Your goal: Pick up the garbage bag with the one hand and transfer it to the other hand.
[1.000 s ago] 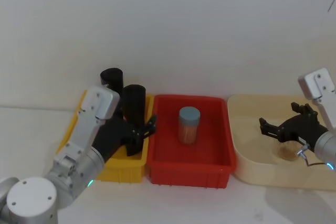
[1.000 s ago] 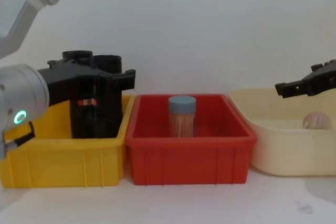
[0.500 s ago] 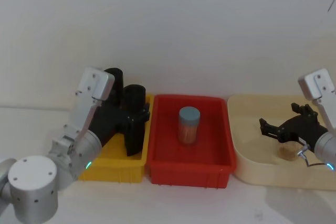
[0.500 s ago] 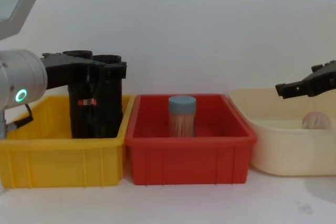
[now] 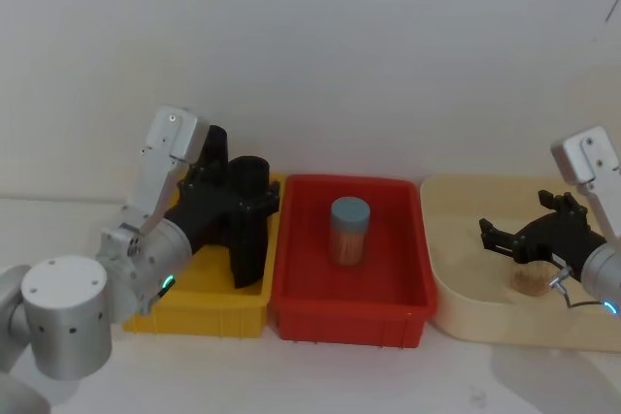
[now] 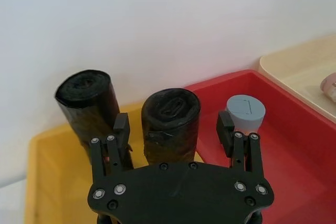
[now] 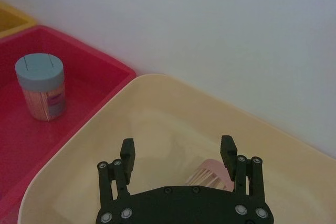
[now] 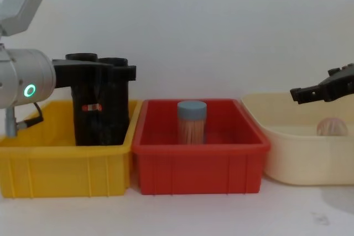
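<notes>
Black, glossy plastic wound into a tall cylinder is what we are looking at: the garbage bag point(image 6: 170, 106), its flat top showing a pressed-in oval dimple and creased film around the rim. It is standing upright at the right end of the rectangular yellow plastic bin point(image 8: 66, 169), its long axis running straight up and its top facing the ceiling, rising well above the bin's rim. A second black roll of the same kind point(image 6: 86, 98) is standing just behind it to the left. In the chest view a small red label point(image 8: 90, 107) is showing on the pair, and we cannot tell which roll is carrying it.

We are seeing the left gripper point(image 6: 174, 121), black with 2 long fingers on the silver arm with the green ring light point(image 8: 29, 90), reaching in level with the bag's top. Its jaws are spread wide, 1 finger on each side of the bag with a gap at both sides, 1 of them sitting between the 2 rolls. It is gripping nothing.

Space above the bag is lying open. To its right the bin wall is meeting the rectangular red plastic bin point(image 8: 199, 169), where a clear jar with a blue-grey lid point(image 8: 192, 122) is standing in the middle.

Over the rounded beige tub point(image 8: 304, 158) on the far right, the right gripper point(image 7: 178, 153) is hovering with its jaws apart, holding nothing.
</notes>
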Motion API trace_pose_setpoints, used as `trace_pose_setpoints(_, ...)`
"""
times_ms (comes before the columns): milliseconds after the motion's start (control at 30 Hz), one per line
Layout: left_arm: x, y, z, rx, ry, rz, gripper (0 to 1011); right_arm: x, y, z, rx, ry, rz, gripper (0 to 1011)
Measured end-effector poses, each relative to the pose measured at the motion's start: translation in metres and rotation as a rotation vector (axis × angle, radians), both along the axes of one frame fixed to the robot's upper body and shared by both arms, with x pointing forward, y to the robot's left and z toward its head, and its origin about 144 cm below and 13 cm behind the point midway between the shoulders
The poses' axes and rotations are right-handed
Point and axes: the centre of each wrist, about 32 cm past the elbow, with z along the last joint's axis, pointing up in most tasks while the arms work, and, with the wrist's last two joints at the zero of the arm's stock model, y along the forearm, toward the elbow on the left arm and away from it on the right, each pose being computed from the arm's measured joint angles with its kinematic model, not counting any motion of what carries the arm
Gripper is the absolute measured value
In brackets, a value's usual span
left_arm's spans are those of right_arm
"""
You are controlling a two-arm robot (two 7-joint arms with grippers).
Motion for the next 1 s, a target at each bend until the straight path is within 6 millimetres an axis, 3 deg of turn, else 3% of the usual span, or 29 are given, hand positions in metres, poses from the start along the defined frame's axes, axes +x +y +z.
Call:
trace_pose_setpoints(400, 0.025, 0.002, 0.000, -0.030, 0.090, -0.086, 1001, 0.000, 0.000, 0.000, 0.000, 0.000, 0.000, 1001)
trace_pose_setpoints(1000, 0.042, 0.001, 0.000, -0.048, 0.152, -0.149, 553, 0.000, 0.000, 0.000, 0.000, 0.000, 0.000, 1001)
